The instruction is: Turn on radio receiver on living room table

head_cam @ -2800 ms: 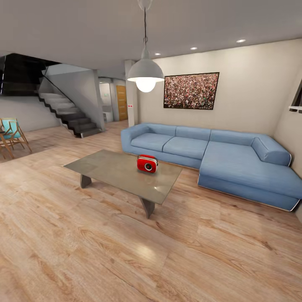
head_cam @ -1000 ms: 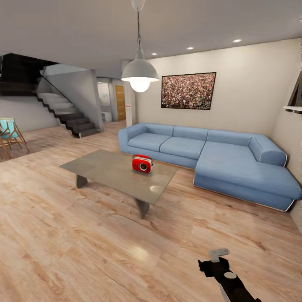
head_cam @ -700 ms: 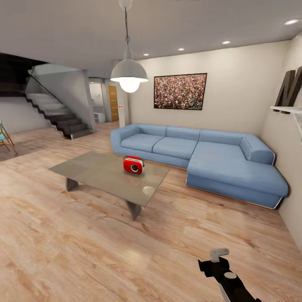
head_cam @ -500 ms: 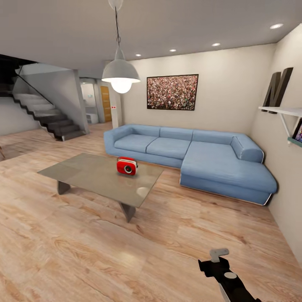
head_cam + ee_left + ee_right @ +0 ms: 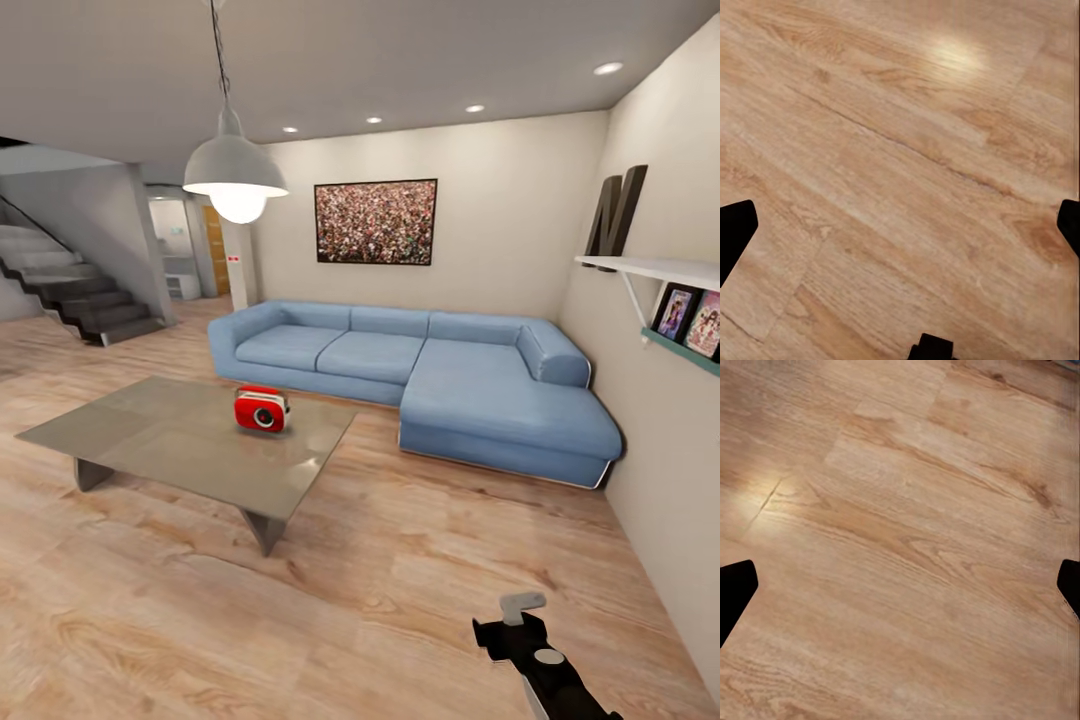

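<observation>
In the living room, the head view looks across a wood floor (image 5: 380, 580) to a low grey table (image 5: 150, 445) with the red radio (image 5: 262, 409) standing upright on it, towards the sofa side. A blue sofa (image 5: 420, 375) sits behind the table, and a pendant lamp (image 5: 234, 175) hangs above.

Compared with the pictures from moments earlier, the whole scene has slid leftward: the staircase (image 5: 70, 290) is now at the edge, and a wall shelf (image 5: 650, 270) with framed photos has come into sight on the right. That is the camera turning, not the furniture moving. The radio is well apart from the robot, so the approach is probably unfinished and nothing has been pressed yet.

The right arm (image 5: 540, 660) shows low in the head view, over bare floor.

Each wrist view shows floor planks between dark fingertips set at opposite edges, so the left gripper (image 5: 900, 225) and the right gripper (image 5: 900, 585) are both spread wide, holding nothing. They do not show the radio.
</observation>
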